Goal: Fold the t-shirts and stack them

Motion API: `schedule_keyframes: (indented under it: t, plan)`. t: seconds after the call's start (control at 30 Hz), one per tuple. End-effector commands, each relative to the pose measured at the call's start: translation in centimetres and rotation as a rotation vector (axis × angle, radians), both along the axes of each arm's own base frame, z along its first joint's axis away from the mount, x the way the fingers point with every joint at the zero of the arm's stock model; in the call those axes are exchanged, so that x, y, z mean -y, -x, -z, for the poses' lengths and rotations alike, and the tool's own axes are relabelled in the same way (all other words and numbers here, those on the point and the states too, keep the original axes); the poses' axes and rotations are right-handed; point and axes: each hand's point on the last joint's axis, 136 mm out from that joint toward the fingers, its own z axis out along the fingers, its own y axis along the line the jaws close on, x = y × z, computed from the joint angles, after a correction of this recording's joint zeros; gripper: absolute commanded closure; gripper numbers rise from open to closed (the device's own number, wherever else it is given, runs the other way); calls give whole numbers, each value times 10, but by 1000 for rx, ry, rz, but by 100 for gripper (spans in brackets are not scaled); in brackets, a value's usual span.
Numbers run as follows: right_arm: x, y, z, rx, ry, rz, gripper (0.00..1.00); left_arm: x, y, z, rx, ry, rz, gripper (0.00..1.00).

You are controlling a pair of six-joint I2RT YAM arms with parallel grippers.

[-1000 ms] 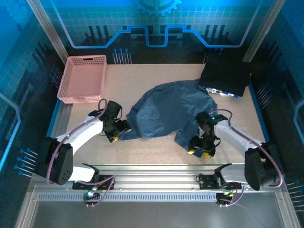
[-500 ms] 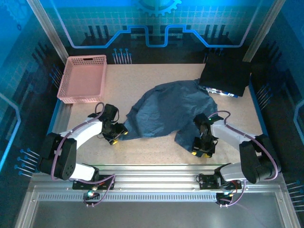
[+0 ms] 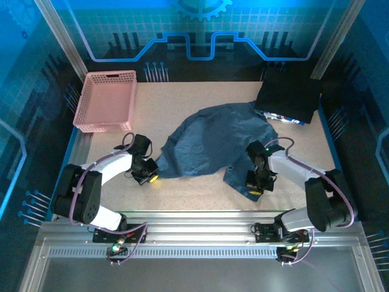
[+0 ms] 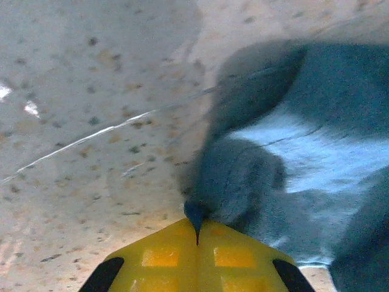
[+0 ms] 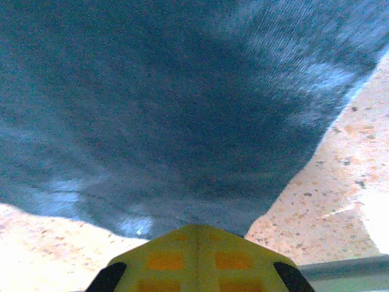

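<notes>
Cloth looks soft and limp: left hand (image 3: 150, 177) and right hand (image 3: 254, 188) each pinch the t-shirt (image 3: 213, 143) at its near edge.

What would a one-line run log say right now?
left gripper: shut on t-shirt edge | right gripper: shut on t-shirt edge | t-shirt: rumpled, unfolded, on table

One loose slate-blue t-shirt (image 3: 213, 143), one dark pile (image 3: 290, 100), one pink basket (image 3: 104, 108), two pincers, left pincer (image 3: 152, 177) and right pincer (image 3: 254, 190).

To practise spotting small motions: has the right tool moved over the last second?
Yes, slightly: the right tool has edged left, judged against the near rail.
</notes>
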Motion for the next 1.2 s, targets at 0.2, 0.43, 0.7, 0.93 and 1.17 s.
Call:
schedule_keyframes:
  t: [0.2, 0.43, 0.7, 0.93, 1.17]
  plan:
    - [3, 4, -40, 28, -72, 25, 57, 16, -51, -56, 192, 58, 64, 100]
    - [-1, 37, -16, -71, -84, 68, 41, 17, -41, -46, 181, 75, 58, 100]
    - [4, 40, 2, -52, -20, 159, 41, 5, -50, -61, 216, 78, 79, 100]
    - [5, 33, 2, -38, 112, 221, 44, -12, -65, -81, 275, 104, 74, 100]
    - [13, 38, 31, 31, 168, 479, 46, -11, -79, -100, 334, 127, 109, 100]
